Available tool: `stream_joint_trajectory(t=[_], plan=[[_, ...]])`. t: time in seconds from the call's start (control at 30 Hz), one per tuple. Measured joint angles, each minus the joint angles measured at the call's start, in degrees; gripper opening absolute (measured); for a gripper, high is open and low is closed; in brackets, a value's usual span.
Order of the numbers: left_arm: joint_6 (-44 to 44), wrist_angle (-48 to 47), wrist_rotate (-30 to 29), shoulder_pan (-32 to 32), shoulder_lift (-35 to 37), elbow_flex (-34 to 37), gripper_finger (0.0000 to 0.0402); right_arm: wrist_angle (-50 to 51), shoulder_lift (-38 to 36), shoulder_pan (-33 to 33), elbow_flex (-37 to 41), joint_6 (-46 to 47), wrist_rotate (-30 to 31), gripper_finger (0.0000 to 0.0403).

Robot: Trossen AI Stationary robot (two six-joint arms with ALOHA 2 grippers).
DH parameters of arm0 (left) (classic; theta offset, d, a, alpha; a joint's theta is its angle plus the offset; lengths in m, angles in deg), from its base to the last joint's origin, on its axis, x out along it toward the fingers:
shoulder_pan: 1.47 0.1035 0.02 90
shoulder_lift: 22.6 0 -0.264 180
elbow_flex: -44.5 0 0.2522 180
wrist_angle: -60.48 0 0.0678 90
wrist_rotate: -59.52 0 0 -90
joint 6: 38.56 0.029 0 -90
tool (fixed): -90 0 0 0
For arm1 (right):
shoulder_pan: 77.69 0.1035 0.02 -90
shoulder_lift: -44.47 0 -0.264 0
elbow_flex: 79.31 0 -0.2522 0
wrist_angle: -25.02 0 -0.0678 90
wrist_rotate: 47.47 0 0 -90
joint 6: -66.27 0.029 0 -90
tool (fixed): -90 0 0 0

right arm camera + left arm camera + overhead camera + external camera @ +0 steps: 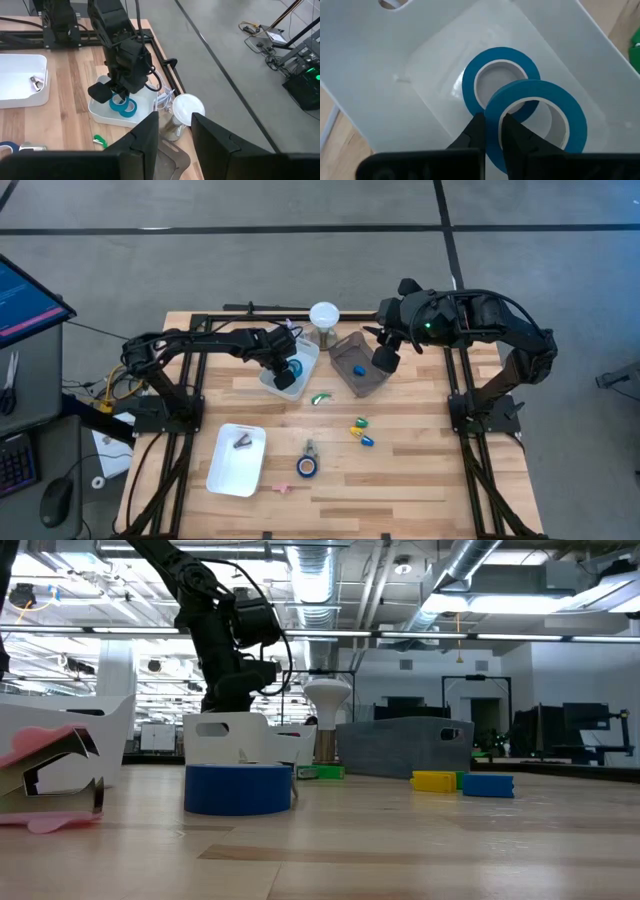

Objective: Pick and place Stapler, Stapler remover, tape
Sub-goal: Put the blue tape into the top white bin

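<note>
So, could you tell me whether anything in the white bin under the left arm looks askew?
Slightly: the tape roll pinched at its rim by the left gripper is tilted, overlapping a second roll lying flat in the white bin. Nothing looks spilled or damaged.

A wooden worktop [420, 470] of pale planks stands on a grey floor [250, 270] crossed by dark lines. At the far middle of the worktop stands a white round disc on a short stem [324, 315]. Just left of it sits a white bin [310, 360], and just right of it a grey bin [365, 380] lying at an angle. A second white bin [225, 470] sits near the left front. Off the worktop's left edge a monitor [25, 295] shows a blue screen, with a keyboard [15, 465] and a mouse [55, 502] nearer the front. Cables [272, 37] trail across the floor beyond the far edge.
</note>
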Motion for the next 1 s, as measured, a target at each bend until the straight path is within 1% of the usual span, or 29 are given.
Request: stream_joint_trajectory(t=[0.13,0.23,0.67,0.83,1.0], plan=[[-0.02,0.02,0.00,0.00,0.00,0.06,0.0024,0.06,0.00,0.00,-0.01,0.00,-0.06,0.0108],[-0.02,0.11,-0.01,0.00,0.00,0.10,0.0035,0.08,0.00,0.00,-0.01,0.00,-0.08,0.0108],[-0.02,0.04,-0.92,-0.02,-0.30,0.33,0.0126,0.10,0.00,0.00,-0.01,0.02,-0.30,0.0108],[-0.02,-0.06,-0.92,-0.11,0.23,0.35,0.0135,0.10,0.00,0.01,-0.01,0.00,-0.31,0.0108],[0.16,0.53,-0.93,-0.07,4.40,0.21,0.0135,0.05,0.00,0.01,-0.01,-0.85,-0.29,0.0108]])
